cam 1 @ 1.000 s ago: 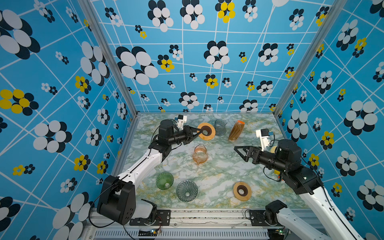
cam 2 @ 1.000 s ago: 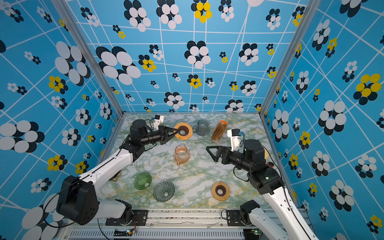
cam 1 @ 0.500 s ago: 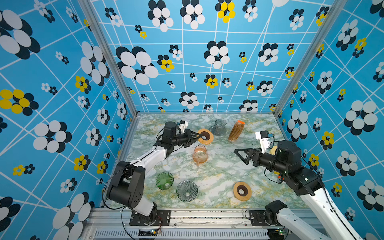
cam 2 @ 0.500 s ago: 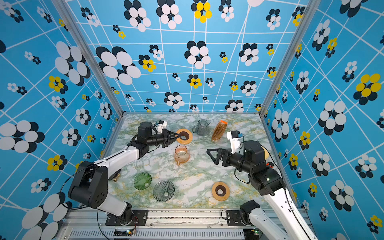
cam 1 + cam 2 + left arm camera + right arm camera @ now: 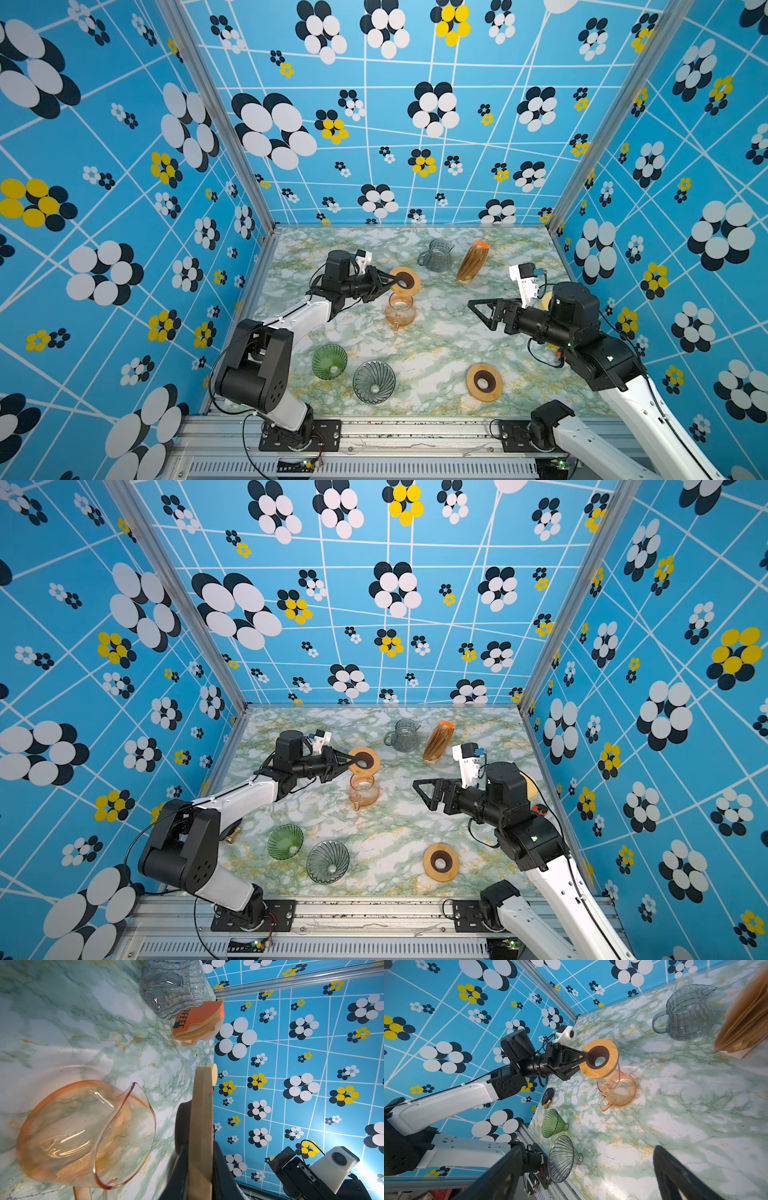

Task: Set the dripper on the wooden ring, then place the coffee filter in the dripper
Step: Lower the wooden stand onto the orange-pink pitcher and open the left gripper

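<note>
Standing upright nearest the front edge of the counter [image 5: 436, 345] is a grey dripper [image 5: 374, 381], its ribbed mouth turned upward toward the camera in both top views. Just beside it, a little farther and to the left, a green dripper [image 5: 329, 361] also stands upright. A wooden ring [image 5: 483, 382] with a dark centre lies flat at the near right, well apart from both. A small black knob [image 5: 547, 1098] with a brass stem sits at the counter's left edge.

Farther in, the right claw [image 5: 482, 316] hovers above the right half of the counter, spread wide and empty, pointing left. An orange carafe [image 5: 400, 311] stands upright near the middle, handle toward the front.

Over the far side of the carafe's mouth, the left claw [image 5: 392, 282] is clenched on the rim of a second wooden ring [image 5: 405, 281], holding it off the counter. The left wrist view shows that ring edge-on between the two fingers [image 5: 222, 1167]. Whether it touches the carafe I cannot tell.

At the far side, a grey jug [image 5: 435, 255] stands upright. Just right of it, the stack of coffee filters [image 5: 473, 262] leans on the counter, an orange label at its far end, well apart from both drippers and from either claw.
</note>
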`<state>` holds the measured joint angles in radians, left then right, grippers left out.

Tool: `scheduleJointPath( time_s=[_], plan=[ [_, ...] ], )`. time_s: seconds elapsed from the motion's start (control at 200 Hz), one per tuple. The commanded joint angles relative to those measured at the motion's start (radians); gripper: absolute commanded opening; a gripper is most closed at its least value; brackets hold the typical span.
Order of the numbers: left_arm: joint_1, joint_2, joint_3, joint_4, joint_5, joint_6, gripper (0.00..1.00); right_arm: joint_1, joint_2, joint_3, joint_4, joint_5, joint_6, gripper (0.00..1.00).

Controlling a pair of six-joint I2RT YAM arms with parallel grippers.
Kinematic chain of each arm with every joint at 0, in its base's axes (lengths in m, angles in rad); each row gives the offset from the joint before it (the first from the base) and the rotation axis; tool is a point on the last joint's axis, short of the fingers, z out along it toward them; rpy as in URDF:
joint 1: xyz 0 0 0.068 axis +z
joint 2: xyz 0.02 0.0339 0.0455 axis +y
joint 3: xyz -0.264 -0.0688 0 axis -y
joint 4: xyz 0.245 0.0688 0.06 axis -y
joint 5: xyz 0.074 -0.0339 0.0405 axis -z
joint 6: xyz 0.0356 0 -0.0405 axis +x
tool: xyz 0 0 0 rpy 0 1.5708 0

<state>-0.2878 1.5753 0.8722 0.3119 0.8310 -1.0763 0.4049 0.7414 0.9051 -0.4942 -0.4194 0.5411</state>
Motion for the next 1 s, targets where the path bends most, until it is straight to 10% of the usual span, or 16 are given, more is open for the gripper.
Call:
scheduleJointPath(
  time_s=[0.0, 0.995],
  plan=[
    [0.01, 0.011, -0.019, -0.007, 0.022, 0.031, 0.17, -0.001, -0.002, -0.006, -0.005, 0.006, -0.013, 0.99],
    [0.016, 0.05, -0.058, -0.05, 0.017, 0.075, 0.2, -0.002, 0.032, -0.004, -0.011, -0.01, -0.024, 0.99]
  ],
)
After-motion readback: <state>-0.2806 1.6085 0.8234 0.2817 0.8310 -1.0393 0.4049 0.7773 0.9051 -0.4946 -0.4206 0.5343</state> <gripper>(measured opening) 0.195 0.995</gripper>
